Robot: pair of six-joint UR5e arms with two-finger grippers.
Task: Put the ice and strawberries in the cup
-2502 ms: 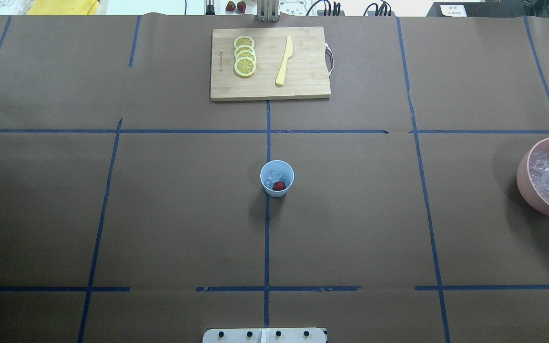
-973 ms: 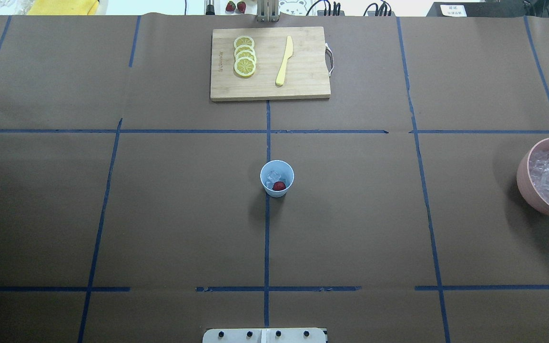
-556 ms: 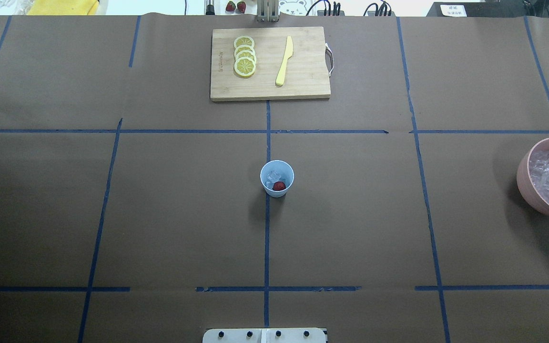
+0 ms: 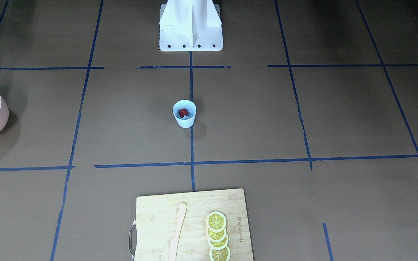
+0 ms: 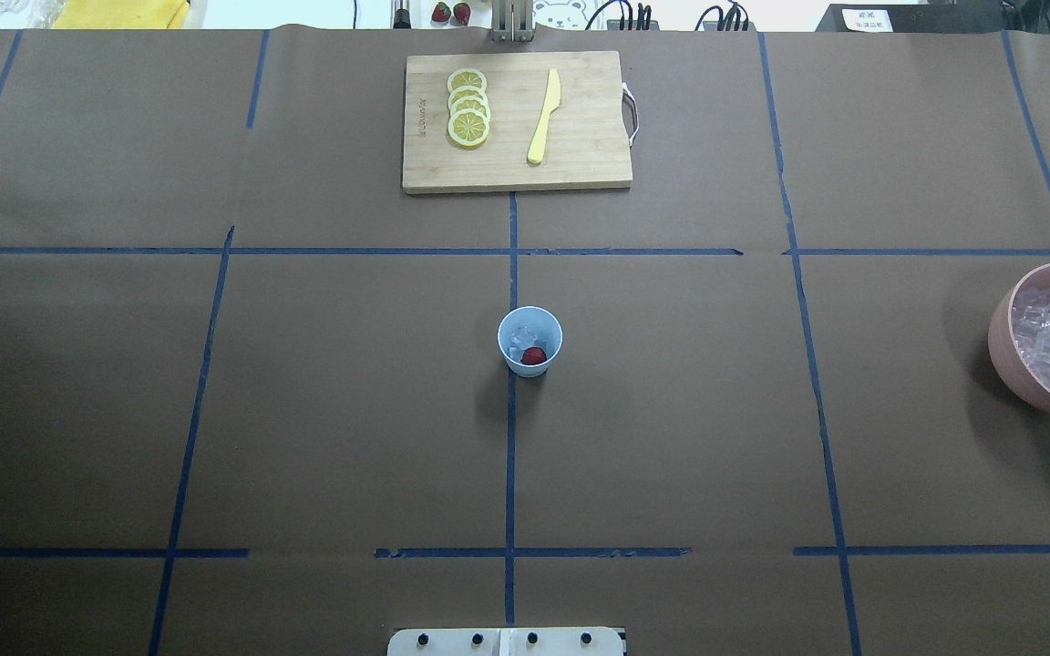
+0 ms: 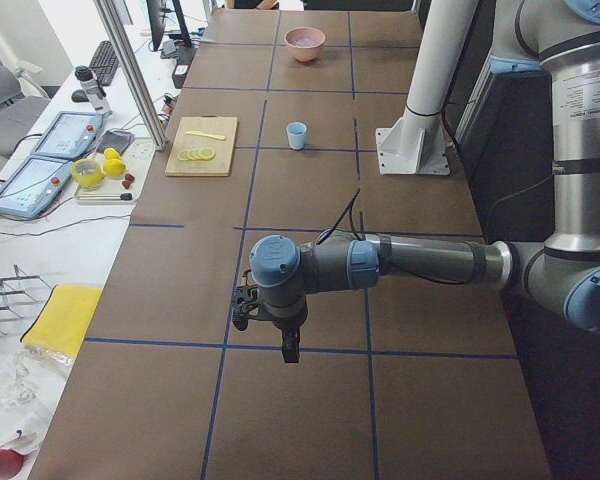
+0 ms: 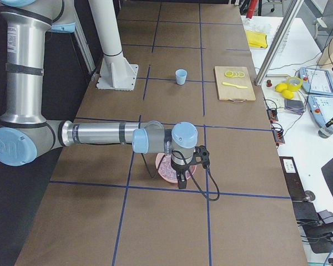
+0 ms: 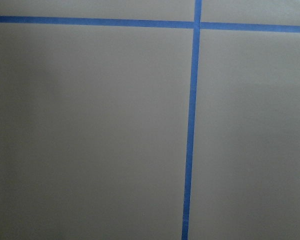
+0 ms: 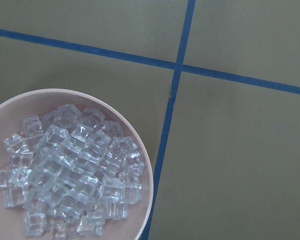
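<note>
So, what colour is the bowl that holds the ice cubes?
Pink; the bowl shows best in the right wrist view.

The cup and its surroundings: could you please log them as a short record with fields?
cup: upright, table centre, on a blue tape line
contents: strawberry and ice
bowl: pink, robot's right edge, full of ice cubes
board: far side, holds lemon slices and knife
left hand: over bare table, grip unclear
right hand: near bowl, grip unclear

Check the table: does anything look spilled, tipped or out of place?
Nothing stands out. The cup stands upright holding the strawberry and ice; the other cubes all lie inside the pink bowl.
</note>
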